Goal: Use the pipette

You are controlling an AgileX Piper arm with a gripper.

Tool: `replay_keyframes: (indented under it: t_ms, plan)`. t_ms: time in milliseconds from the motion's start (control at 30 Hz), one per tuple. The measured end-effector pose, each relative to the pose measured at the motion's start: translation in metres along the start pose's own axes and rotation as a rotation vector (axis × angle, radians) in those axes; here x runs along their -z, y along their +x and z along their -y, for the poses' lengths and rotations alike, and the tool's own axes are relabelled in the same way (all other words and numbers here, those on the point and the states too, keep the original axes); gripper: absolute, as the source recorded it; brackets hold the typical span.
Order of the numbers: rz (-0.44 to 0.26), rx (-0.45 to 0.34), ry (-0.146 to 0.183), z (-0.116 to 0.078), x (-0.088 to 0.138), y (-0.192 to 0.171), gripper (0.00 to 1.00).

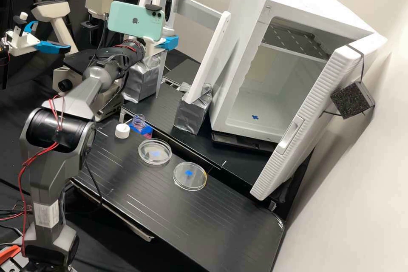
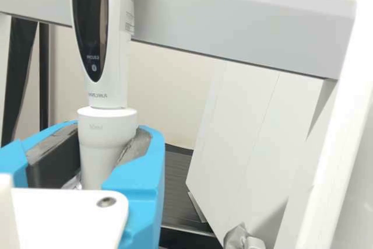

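Note:
In the high view the gripper (image 1: 168, 43) is at the bench's back left, in front of a grey crossbar, shut on the upright white pipette (image 1: 170, 22) with a red top. The wrist view has the gripper (image 2: 109, 138) with its pads on both sides of the white collar of the pipette (image 2: 118, 80); its lower end is hidden. Nearer the front stand an uncapped clear bottle (image 1: 138, 121) on a blue base and a white cap (image 1: 122, 131). Two clear round dishes lie on the bench, one (image 1: 154, 151) by the bottle, the other (image 1: 190, 176) farther right.
A white stand post (image 1: 211, 57) rises from a silver-taped block (image 1: 193, 112), right of the gripper. Behind and right is a white cabinet (image 1: 238, 63) with its door (image 1: 297, 131) open. A mint-green phone (image 1: 135, 20) is mounted on the arm. The bench (image 1: 212, 221) extends toward the front right.

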Motion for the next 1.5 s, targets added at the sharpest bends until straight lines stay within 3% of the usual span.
replay_keyframes:
  t_ms: [167,433,733,867,1133,1400,1500]
  plan:
    - [-0.024,-0.021,0.032,-0.006,0.003,-0.005,0.00]
    - [-0.039,-0.077,0.046,-0.022,0.001,-0.010,0.00]
    - [-0.058,-0.121,0.096,-0.037,-0.012,-0.028,0.00]
    - [-0.080,-0.132,0.134,-0.041,-0.024,-0.047,0.00]
    - [-0.112,-0.105,0.209,-0.030,-0.044,-0.088,0.00]
    - [-0.114,-0.084,0.208,-0.004,-0.057,-0.108,0.00]
    - [-0.126,-0.079,0.186,0.004,-0.056,-0.110,0.00]
